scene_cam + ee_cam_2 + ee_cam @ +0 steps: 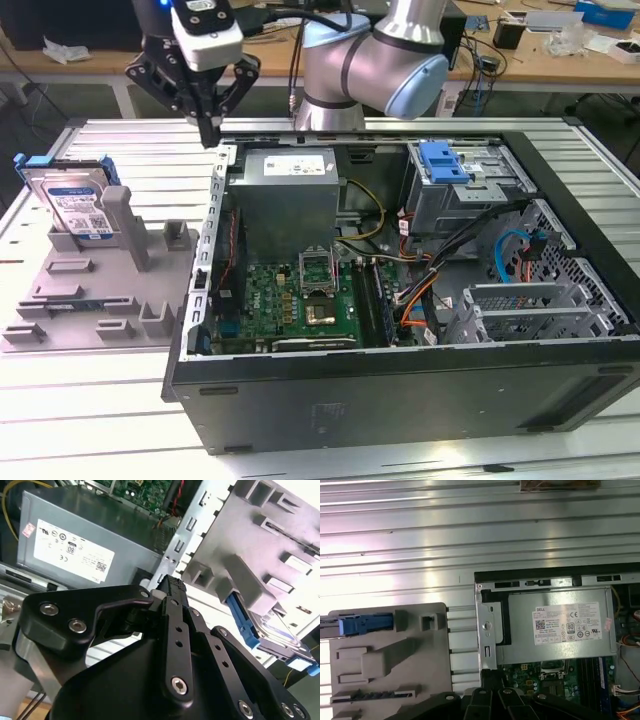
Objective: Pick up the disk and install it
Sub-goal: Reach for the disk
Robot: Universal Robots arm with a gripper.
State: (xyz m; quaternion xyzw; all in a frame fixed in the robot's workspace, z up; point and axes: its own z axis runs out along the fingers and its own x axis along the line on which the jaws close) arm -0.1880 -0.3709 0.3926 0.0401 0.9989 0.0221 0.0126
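The open black metal computer case [400, 400] lies nearest. Above its wall hovers the black gripper [210, 138], fingers pressed together on nothing. Well apart, the silver blue-bracketed disk [75, 200] stands on edge in a grey plastic fixture [70, 300], label facing the exterior camera; its long axis is unclear.

Slatted table [100, 410] carries computer case [400, 405], grey fixture [75, 300].

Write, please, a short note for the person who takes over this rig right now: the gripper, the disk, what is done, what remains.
The gripper: fingers shut, holding nothing, above the edge of the open black metal computer case.
The disk: the flat silver hard drive with a blue plastic bracket stands tilted in the grey plastic holder, at the exterior view's left of the case, apart from the gripper.
Done: nothing that shows.
Left: the pickup and the installing.
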